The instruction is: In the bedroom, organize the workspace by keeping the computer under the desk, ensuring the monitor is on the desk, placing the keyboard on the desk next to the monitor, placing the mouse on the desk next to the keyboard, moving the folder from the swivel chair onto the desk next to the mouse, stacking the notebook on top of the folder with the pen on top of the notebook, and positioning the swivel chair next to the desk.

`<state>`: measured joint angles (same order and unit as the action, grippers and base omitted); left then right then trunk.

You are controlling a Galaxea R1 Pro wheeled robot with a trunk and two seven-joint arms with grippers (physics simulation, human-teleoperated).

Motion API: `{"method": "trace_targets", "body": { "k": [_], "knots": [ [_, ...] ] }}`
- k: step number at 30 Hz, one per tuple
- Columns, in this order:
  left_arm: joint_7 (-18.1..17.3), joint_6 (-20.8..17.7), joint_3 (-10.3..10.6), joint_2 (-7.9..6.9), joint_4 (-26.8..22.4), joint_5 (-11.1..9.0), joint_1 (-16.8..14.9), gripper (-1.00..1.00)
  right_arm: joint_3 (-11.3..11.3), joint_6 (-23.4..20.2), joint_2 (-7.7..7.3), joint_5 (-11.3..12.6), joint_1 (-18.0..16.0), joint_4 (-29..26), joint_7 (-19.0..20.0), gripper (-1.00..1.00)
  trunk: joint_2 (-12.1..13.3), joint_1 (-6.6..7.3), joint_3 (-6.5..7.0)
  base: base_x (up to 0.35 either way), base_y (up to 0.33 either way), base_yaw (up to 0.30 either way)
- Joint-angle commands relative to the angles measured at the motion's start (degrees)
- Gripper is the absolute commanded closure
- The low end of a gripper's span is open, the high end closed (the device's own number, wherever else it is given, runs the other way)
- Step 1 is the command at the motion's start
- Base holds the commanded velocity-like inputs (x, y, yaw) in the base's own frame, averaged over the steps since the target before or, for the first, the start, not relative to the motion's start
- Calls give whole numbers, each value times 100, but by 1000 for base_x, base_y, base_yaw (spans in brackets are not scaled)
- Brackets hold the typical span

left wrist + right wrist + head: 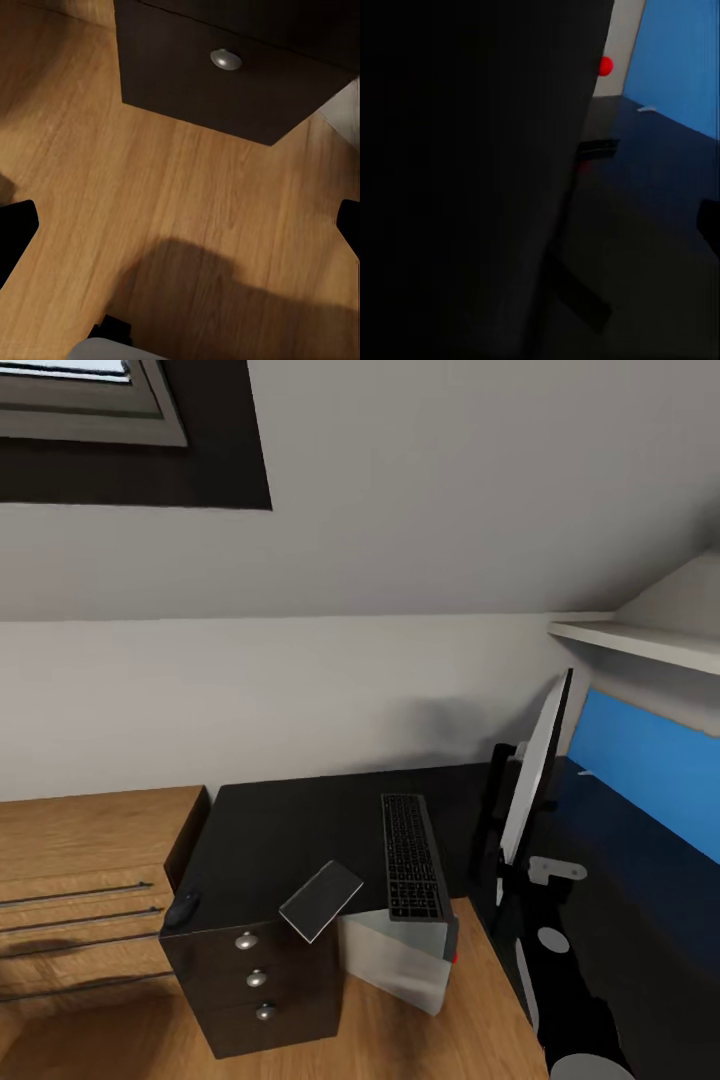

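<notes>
Slim dark-grey keyboard (413, 857) lies on black desk (280, 830), long axis running away from me, near end overhanging white tower computer (400, 955); my right arm nearer. Left fingertips (15, 232) spread wide, empty; right fingers' state indeterminable

A matte black arm (560, 980) is seen in the head view, built of rounded segments. A pale grey bracket (552, 870) with 1 dark hole is fixed near its upper end, and 2 light grey round caps (552, 938) are set along it. In the left wrist view, 2 flat black fingertips (15, 232) are shown, with a grey rounded housing (112, 349) between.
</notes>
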<state>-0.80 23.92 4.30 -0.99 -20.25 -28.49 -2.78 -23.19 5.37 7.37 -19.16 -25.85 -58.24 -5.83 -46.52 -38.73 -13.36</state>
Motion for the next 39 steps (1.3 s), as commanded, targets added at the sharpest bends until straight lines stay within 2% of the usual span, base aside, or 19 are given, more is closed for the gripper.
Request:
{"method": "trace_targets", "body": {
  "k": [1, 34, 39],
  "knots": [
    [-8, 25, 44, -6, 3, -60, -3, -100, -19, 17, 8, -55, -7, 6, -14, -100, -6, -1, -3, 0, 0, -246],
    [-8, 25, 43, -15, 3, -70, -3, -100, -19, 17, 2, -61, -7, 58, -15, -100, -6, -1, 144, 0, 0, -235],
    [-8, 25, 37, -15, 3, -69, -3, -100, -14, 17, 15, -61, -7, 58, -15, -100, -6, -1, 154, 0, 0, -89]
  ]
}}
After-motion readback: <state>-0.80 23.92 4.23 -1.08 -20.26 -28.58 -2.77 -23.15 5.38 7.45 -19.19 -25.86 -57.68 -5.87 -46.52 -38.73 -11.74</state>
